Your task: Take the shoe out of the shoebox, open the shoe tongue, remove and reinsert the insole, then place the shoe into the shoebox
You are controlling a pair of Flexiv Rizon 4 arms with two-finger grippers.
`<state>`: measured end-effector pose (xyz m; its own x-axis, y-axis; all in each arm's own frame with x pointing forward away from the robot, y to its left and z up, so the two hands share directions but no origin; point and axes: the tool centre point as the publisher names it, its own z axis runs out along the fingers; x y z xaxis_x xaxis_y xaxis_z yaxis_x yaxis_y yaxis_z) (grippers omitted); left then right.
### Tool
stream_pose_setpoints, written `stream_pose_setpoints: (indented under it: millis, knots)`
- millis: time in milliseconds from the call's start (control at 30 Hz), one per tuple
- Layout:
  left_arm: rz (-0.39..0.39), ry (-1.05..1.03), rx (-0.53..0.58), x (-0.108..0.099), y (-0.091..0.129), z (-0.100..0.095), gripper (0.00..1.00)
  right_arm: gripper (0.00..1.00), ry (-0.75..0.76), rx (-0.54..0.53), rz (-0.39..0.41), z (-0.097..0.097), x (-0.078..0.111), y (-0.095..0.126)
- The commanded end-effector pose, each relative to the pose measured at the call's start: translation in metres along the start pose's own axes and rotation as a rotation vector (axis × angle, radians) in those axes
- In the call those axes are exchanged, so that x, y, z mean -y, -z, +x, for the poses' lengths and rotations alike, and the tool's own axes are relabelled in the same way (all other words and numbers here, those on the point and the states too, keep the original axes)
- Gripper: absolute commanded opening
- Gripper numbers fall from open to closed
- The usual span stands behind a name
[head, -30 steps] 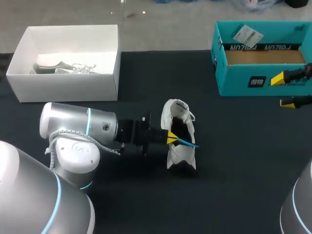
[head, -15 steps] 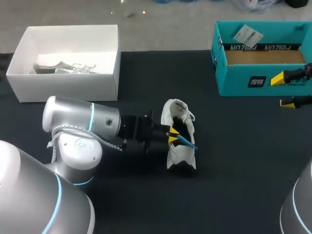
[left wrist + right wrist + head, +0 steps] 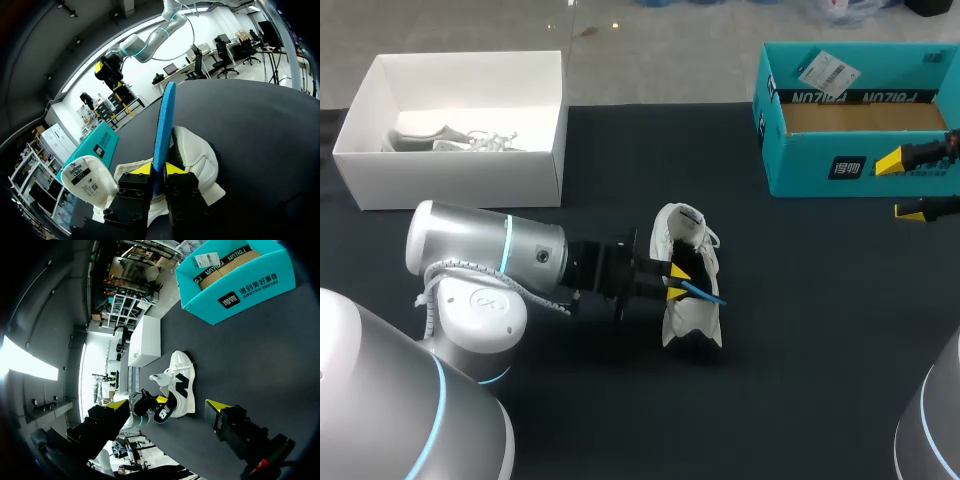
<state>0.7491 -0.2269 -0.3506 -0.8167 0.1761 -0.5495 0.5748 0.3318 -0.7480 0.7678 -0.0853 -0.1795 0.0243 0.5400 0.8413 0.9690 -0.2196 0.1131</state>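
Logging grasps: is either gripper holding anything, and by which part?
The left gripper pinches the blue insole by one end, above the shoe; the right gripper holds nothing.

We see a white shoe (image 3: 682, 315) with black marks. It stands on its sole near the middle of the dark table (image 3: 800, 340). Its tongue (image 3: 84, 181) is bent back, away from the opening. A thin blue insole (image 3: 164, 117) sticks up out of the shoe on its edge. Our left gripper (image 3: 673, 281) pinches it between its fingers. The teal shoebox (image 3: 800, 172) sits open at the far right of the table, well apart from the shoe. It has brown card inside.
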Motion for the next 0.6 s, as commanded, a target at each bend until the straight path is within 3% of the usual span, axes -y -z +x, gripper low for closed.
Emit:
stream_pose_setpoints:
  millis: [33, 333, 600]
  knots:
    - [-0.004, 0.004, -0.032, -0.005, -0.01, -0.005, 0.0, 1.0, -0.001, 0.003, 0.0, 0.0, 0.001, 0.0]
    - [-0.061, 0.006, -0.017, -0.026, -0.006, -0.004, 0.0, 1.0, -0.001, 0.003, 0.0, 0.0, 0.001, 0.0]
    - [-0.084, 0.008, -0.004, -0.033, -0.005, -0.004, 0.0, 1.0, -0.001, 0.003, 0.0, 0.0, 0.001, 0.0]
